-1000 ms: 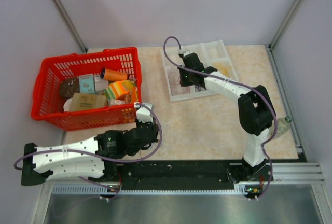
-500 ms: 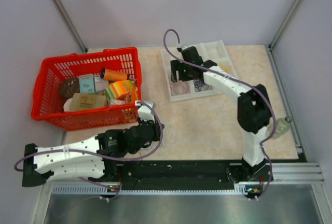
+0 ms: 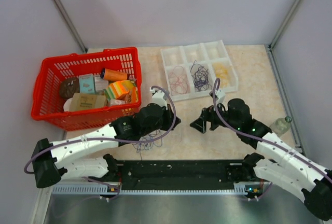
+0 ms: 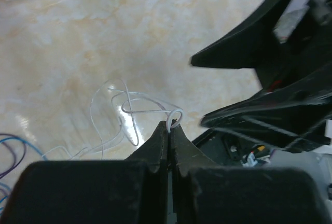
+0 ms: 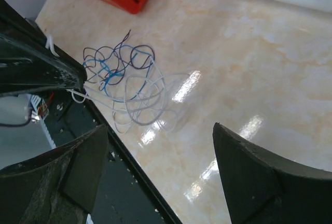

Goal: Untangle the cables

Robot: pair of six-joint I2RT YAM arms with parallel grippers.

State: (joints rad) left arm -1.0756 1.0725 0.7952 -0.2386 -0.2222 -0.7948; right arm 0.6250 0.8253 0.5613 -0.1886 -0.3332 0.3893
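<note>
Your counter (image 3: pixel 181 111) of pale marbled stone carries everything. At its far left stands a red basket (image 3: pixel 93 117) packed with boxes and packets. To the right of it, at the far middle, lies a white divided tray (image 3: pixel 204 94). Its near row holds pink-red wires (image 3: pixel 178 79) in the left compartment, dark blue wires (image 3: pixel 199 76) in the middle one and yellowish wires (image 3: pixel 223 73) in the right one.

Both your arms reach inward over the near half of the counter and face each other. The right claw (image 5: pixel 161 151) is released, its fingers spread wide with nothing between them, and it points left toward the other claw. The left claw (image 4: pixel 170 125) is clenched, its tips pinching a small loop of a pale wire (image 4: pixel 175 116).

The tangled cables (image 5: pixel 124 86) lie on the counter at its near edge, just beside the left claw. Purple and blue strands curl on the far side and pale loops sprawl on the side toward the right claw.
</note>
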